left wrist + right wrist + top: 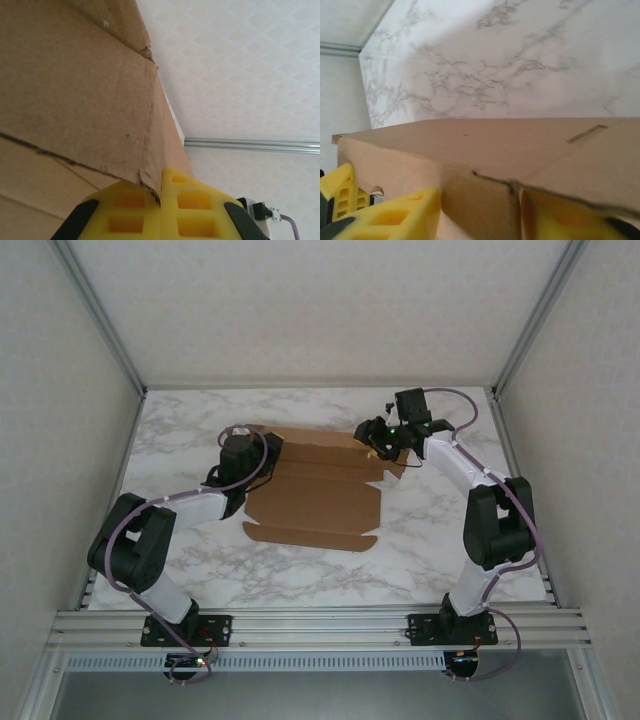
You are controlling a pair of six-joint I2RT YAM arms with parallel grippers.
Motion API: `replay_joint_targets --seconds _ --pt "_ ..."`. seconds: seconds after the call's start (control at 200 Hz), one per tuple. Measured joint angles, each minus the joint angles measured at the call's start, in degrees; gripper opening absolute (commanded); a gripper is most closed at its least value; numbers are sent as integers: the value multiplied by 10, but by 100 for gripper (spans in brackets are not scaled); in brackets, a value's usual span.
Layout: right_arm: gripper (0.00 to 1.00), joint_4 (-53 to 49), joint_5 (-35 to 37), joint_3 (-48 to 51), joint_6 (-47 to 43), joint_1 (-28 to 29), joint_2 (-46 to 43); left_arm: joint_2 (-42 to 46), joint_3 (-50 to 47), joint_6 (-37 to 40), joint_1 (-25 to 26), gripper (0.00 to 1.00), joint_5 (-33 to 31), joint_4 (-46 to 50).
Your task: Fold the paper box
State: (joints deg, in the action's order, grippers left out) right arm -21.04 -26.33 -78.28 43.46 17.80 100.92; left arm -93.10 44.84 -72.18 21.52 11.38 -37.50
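The paper box [320, 502] lies opened out as a brown cardboard sheet in the middle of the marble table. My left gripper [254, 474] is at the sheet's left edge. In the left wrist view its yellow pads [200, 205] are pressed together on a cardboard corner [145, 175], so the left gripper [161, 202] is shut on the paper box. My right gripper [377, 451] is at the box's far right corner. Its yellow fingers [395, 215] stand apart on either side of a raised flap [477, 205], so the right gripper [480, 216] is open.
The table's bare marble [300, 570] runs in front of the box and to its right [430, 510]. Pale walls with metal posts [100, 315] close in the sides and back. A metal rail [320, 625] carries both arm bases at the near edge.
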Motion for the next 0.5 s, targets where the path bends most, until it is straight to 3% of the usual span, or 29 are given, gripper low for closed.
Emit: replay_joint_targets --seconds 0.095,0.21,0.295,0.426,0.501 --pt "39 11 -3 3 9 0 0 0 2 0 0 0 0 1" --pt "63 5 12 5 4 0 -1 0 7 0 0 0 0 9" --pt "69 -15 43 8 -13 0 -11 0 14 0 0 0 0 20" --pt "66 -32 103 50 -37 0 -84 -1 29 0 0 0 -1 42" --pt "48 -30 133 92 -44 0 -154 -1 35 0 0 0 -3 51"
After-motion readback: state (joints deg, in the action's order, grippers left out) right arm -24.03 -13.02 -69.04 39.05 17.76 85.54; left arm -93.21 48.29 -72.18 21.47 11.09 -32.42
